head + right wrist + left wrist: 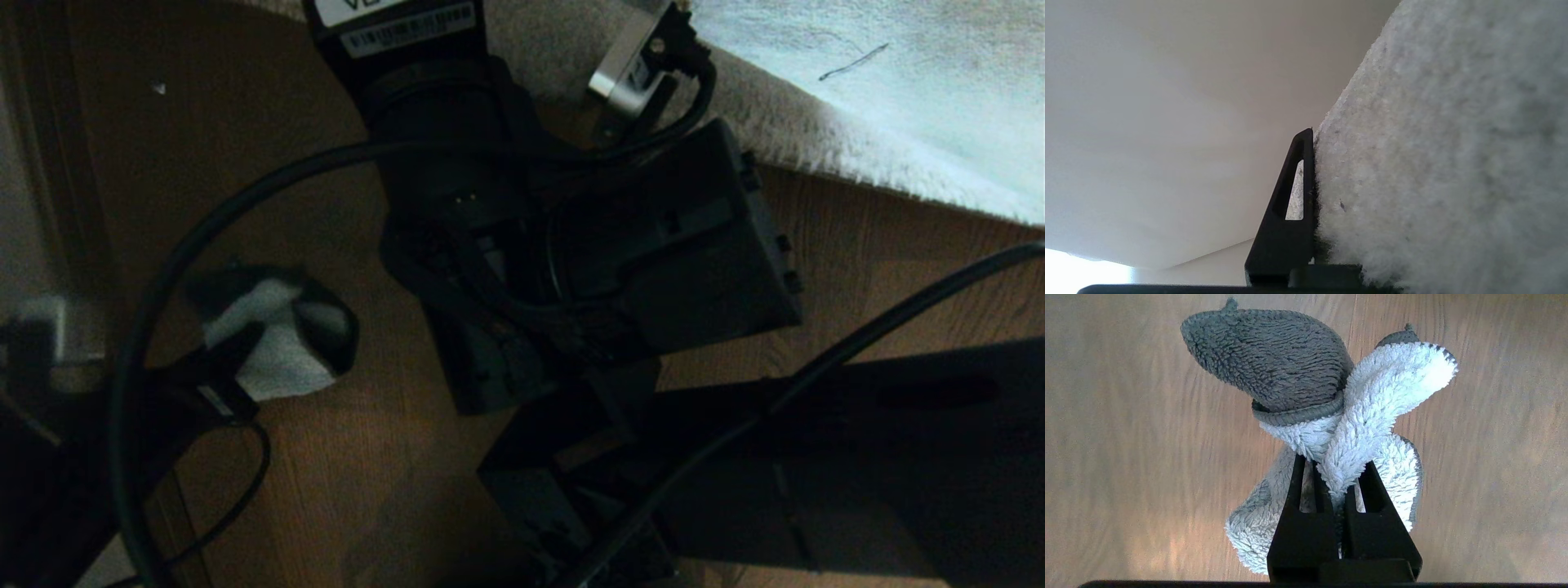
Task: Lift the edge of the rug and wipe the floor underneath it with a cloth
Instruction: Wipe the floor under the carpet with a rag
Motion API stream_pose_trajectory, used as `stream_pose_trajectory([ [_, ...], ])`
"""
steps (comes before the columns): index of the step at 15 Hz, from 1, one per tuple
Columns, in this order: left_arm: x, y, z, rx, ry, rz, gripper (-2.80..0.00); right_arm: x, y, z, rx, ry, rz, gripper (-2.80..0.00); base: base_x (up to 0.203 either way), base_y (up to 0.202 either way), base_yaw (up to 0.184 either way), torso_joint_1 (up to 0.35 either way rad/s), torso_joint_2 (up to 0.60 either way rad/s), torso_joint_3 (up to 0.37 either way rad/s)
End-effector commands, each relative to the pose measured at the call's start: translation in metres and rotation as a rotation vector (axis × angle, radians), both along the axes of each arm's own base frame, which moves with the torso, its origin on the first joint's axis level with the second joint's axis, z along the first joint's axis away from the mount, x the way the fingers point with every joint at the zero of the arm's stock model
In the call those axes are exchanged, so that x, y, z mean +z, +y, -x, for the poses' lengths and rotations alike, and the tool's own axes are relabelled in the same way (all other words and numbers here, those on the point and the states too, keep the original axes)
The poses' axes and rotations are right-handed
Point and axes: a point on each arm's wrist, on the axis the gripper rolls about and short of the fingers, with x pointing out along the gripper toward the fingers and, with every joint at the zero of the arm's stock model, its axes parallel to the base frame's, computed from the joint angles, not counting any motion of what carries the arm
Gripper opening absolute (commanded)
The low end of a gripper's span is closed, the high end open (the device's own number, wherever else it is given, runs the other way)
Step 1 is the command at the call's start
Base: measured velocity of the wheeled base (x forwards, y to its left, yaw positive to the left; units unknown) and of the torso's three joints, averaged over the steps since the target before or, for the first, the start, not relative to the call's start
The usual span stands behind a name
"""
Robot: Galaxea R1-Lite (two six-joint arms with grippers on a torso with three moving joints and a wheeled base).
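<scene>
You've got the cloth (1339,416) pinched tight in the left gripper (1339,486), jaws pressed together on a white fold, grey part flopping over the tips. It hangs over bare floor (1126,437); can't tell if it's touching the planks yet. In the head view the cloth (277,343) sits low on the robot's left side, well apart from the rug.

Right gripper (1312,163) is clamped on the rug edge (1433,163): one finger (1290,212) shows flat against the pile, the other is hidden behind it. The rug edge (816,135) looks lifted, pale underside turned up in the far right of the head view.

So, my read: lift done, cloth in hand, wipe under the rug not yet shown.

In the way: the right arm's dark body (571,269) and a looping black cable (245,196) lie between cloth and rug. Watch for snags.
</scene>
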Motion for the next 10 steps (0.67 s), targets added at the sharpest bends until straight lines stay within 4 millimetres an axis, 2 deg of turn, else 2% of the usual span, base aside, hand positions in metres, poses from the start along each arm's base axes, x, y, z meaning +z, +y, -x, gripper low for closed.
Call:
stream_pose_trajectory([
  [1,-0.002,0.005,0.028,0.003,-0.015,0.005,-2.8,0.0,-0.002,0.001,0.003,-0.013,-0.041,-2.8,0.0,0.0,0.0,0.0,0.0,0.0],
  [7,0.008,0.01,0.047,0.021,-0.069,-0.02,-2.8,-0.001,-0.002,0.001,-0.002,-0.011,-0.035,-2.8,0.0,0.0,0.0,0.0,0.0,0.0],
  [10,0.008,0.024,0.059,0.119,-0.046,-0.076,-2.8,-0.002,-0.002,0.001,-0.002,-0.01,-0.034,-2.8,0.0,0.0,0.0,0.0,0.0,0.0],
])
